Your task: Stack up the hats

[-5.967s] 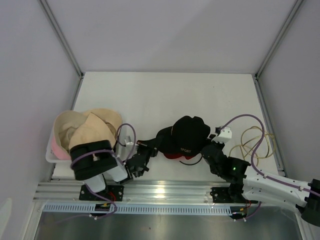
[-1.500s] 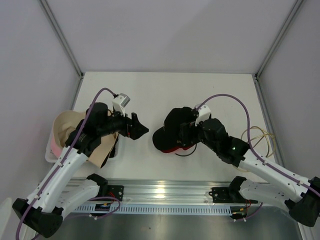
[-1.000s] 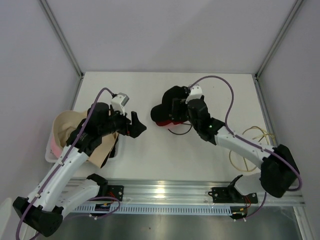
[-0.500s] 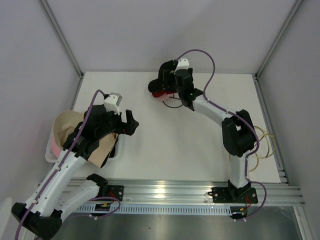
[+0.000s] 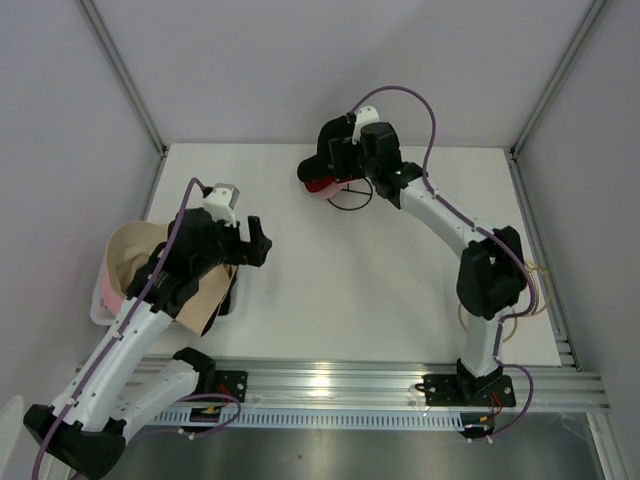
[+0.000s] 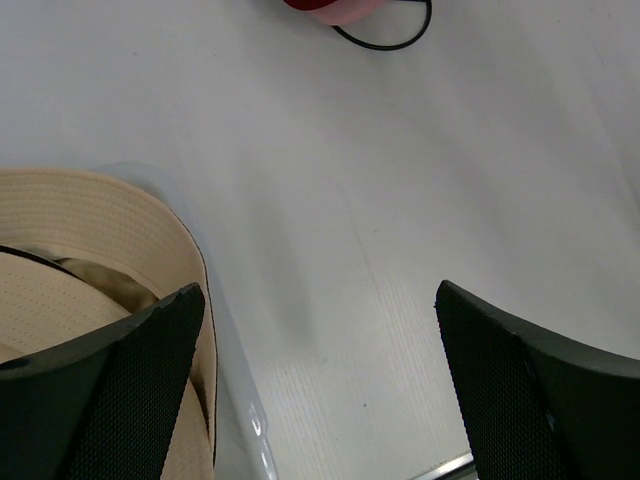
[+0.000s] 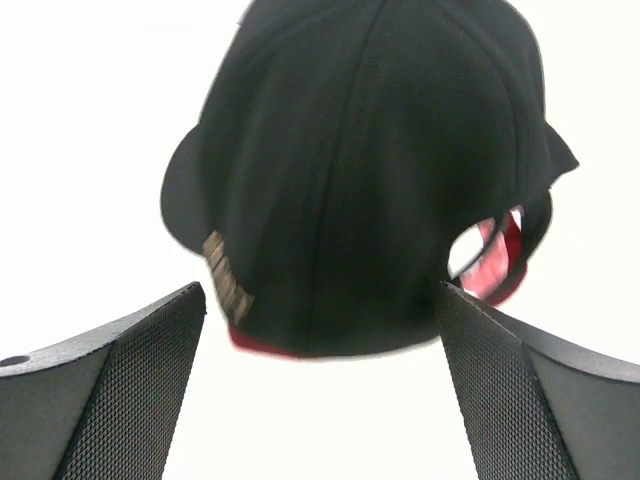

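The wide beige hat (image 5: 135, 255) lies in a white tray (image 5: 98, 312) at the left edge, with a pink hat's (image 5: 103, 296) rim showing under it. A dark strip shows at the beige hat's right edge; I cannot tell what it is. My left gripper (image 5: 262, 243) hovers open just right of the tray, empty. In the left wrist view the gripper (image 6: 318, 300) frames bare table, the beige hat (image 6: 80, 230) at its left finger. My right gripper (image 5: 333, 165) is stretched to the far back, open. The right wrist view shows it (image 7: 320, 300) empty.
A black baseball cap (image 7: 370, 170) stacked on a red cap lies just beyond the right fingertips, untouched by the pads. A thin black wire hoop (image 5: 352, 200) lies beside it. Tan wire hoops (image 5: 540, 285) lie at the right edge. The tray's rim (image 6: 235, 390) runs under the left finger.
The right arm has reached from the table's middle to the far back, and the black cap has travelled there with it. The left gripper has shifted slightly left.
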`<state>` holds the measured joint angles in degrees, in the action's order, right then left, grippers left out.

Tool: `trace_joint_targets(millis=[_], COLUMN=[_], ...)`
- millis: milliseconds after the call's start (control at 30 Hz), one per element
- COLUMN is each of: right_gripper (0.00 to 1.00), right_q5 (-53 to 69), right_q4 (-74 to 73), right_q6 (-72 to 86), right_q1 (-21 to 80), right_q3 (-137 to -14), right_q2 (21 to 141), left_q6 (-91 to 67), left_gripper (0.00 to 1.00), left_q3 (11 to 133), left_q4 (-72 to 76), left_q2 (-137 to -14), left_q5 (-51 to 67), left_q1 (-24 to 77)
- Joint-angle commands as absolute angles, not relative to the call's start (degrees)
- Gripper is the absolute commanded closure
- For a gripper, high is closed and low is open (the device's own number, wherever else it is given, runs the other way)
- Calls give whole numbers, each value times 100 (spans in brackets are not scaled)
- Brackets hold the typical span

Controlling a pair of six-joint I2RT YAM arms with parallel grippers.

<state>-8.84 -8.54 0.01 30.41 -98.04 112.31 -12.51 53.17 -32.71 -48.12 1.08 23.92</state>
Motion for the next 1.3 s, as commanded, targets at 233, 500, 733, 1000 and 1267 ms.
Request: trace_joint_targets(millis=[233,500,733,1000,1267], right_gripper=[1,1,1,1,1], right_q5=[-439,-247,-1093,-3302,-3771], right_q4=[-1555,-1231,-2064,-4188,-6169], right_q6=[-282,192,587,1440,2486], right_q1=[3252,3138,2980,2304,1205], right_q3=[-9362,-7281,-7433,-8120,-8543], right_q2=[8782,7059,6610,5854,5581], left_q6=[-2283,-3543,-2541,-2338,-2233], left_gripper=[0,1,1,1,1], left_q3=[5783,5853,6703,6153,5652], left_q4=[-4111,-5045,-4701,-4808,-4580], left_q2=[-4405,-3858,-3937,-3463,-3771], left_q5=[-2273,-4571,-4648,-4721,-4114], left_q1=[2347,1192,202,-296,-483])
